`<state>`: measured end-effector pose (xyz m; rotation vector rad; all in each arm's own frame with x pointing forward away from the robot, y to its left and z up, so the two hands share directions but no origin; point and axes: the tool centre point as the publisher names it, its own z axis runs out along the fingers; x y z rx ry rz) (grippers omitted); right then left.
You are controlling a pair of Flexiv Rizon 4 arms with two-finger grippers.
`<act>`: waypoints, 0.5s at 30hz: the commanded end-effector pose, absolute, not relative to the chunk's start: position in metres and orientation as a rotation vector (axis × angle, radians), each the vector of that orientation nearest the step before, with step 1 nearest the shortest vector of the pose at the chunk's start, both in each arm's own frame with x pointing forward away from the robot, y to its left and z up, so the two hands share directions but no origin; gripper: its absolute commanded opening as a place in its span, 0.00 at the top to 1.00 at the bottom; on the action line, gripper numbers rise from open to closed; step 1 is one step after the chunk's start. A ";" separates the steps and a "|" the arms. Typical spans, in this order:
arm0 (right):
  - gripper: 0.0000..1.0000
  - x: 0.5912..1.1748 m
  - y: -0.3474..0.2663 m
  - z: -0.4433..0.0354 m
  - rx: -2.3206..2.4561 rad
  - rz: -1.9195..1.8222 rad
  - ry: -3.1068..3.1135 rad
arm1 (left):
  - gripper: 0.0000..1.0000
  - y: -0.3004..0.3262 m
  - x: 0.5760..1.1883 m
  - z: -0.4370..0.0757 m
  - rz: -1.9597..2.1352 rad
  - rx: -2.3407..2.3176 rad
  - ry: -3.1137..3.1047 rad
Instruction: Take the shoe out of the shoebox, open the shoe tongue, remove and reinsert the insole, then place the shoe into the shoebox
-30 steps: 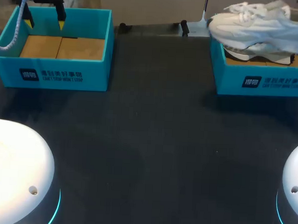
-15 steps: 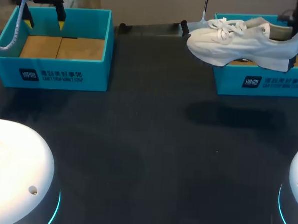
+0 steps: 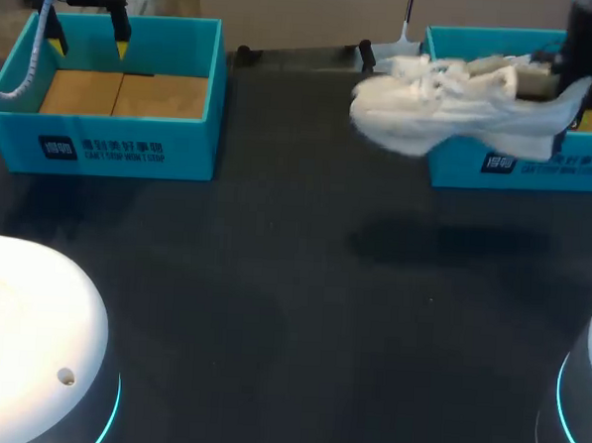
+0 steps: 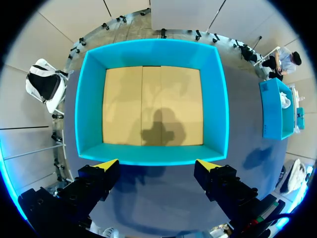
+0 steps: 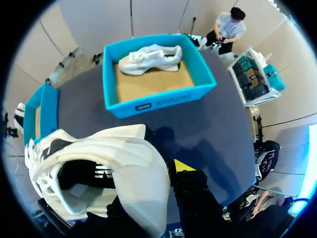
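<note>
Tabletop [image 3: 291, 320], dark and matte, spreads beneath both arms. Largest on it is the blue shoebox [image 3: 522, 164], which stands at the far right edge and has a tan cardboard floor. In the right wrist view it sits ahead of that arm's pincer. Well to the left of the shoebox, along the same far edge, stands a second box [image 3: 111, 142] of the same blue. The left wrist view shows only bare cardboard inside it.

Next in size is the white shoe [image 3: 451, 111]. It hangs in the air just in front of the shoebox and reaches out past the shoebox's left wall. Its toe points left, away from the shoebox, its heel is toward the right, and its laces face up. The sole is clear of the tabletop, and the shoe's shadow [image 3: 444, 244] falls on the dark surface in front of the shoebox. A second shoe [image 5: 148, 58], also white, lies on the shoebox floor near its far wall.

The right pincer [image 5: 163, 173] is clenched on the heel of the lifted shoe. One yellow tip [image 5: 183, 166] presses against the outside of the heel, while the other finger is hidden by the shoe. The left pincer [image 4: 157, 166] hovers above the second box, far to the left of the shoebox. It is released, with its fingertips [image 4: 106, 165] spread wide and touching nothing.
</note>
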<state>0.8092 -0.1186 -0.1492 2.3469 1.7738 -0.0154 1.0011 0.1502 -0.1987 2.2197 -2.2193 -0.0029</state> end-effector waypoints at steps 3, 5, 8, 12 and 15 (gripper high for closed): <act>1.00 0.775 -0.093 -0.188 2.346 0.000 1.781 | 0.00 0.150 1.001 -0.199 -0.002 2.219 -2.220; 1.00 0.765 -0.084 -0.197 2.340 -0.034 1.744 | 0.00 0.150 1.001 -0.199 -0.002 2.219 -2.220; 1.00 0.754 -0.068 -0.211 2.342 -0.054 1.745 | 0.00 0.150 1.001 -0.199 -0.002 2.219 -2.220; 1.00 0.745 -0.045 -0.234 2.401 -0.083 1.766 | 0.00 0.150 1.001 -0.199 -0.002 2.219 -2.220; 1.00 0.745 -0.045 -0.234 2.401 -0.083 1.766 | 0.00 0.150 1.001 -0.199 -0.002 2.219 -2.220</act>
